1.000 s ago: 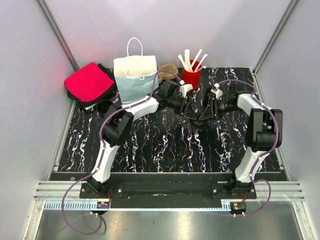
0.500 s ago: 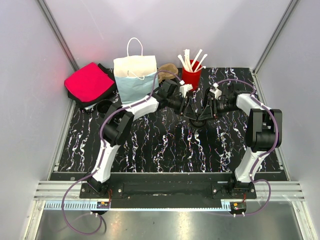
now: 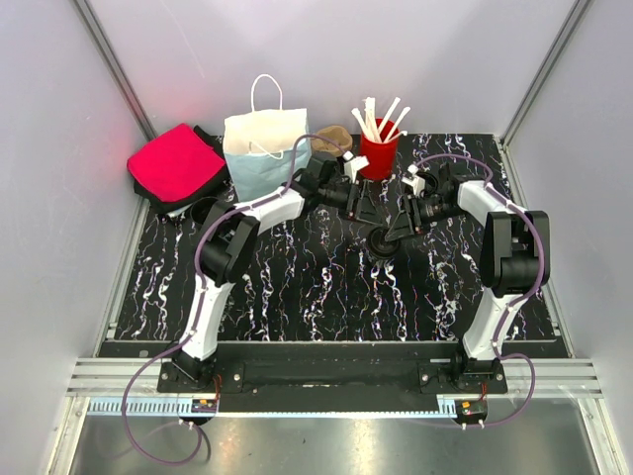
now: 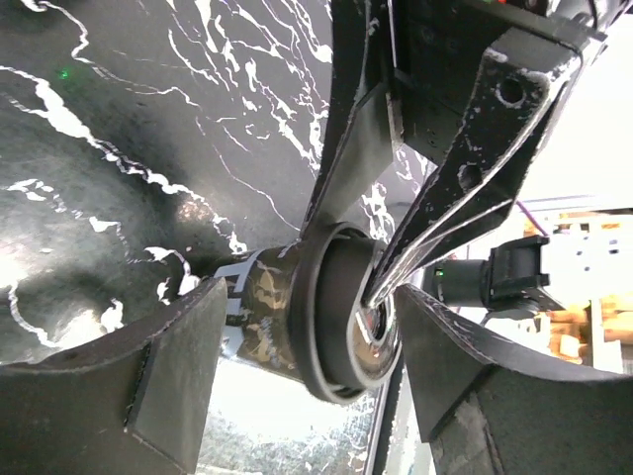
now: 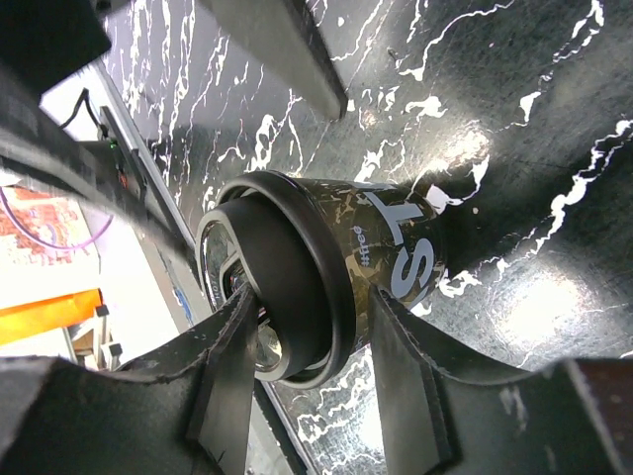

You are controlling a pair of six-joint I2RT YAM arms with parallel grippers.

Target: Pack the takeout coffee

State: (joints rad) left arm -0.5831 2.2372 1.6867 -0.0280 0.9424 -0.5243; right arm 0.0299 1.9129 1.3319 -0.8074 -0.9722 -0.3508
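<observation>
Left end effector [image 4: 307, 332] backed off, spread wide. Right end effector [image 5: 316, 317] pinches the light, squashy takeout coffee [image 5: 391, 252] by its stiffer lid.

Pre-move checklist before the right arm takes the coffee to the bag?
1. Grip: right gripper clamped on the takeout coffee, pinching the rim of its lid: ok.
2. Handoff clear: left gripper open, jaws spread either side of the cup, not touching: ok.
3. Lid seated on cup: ok.
4. Target: paper bag upright: ok.
5. Bag mouth open: cannot tell.
6. Route to bag: left arm lies between cup and bag: not ok.
</observation>
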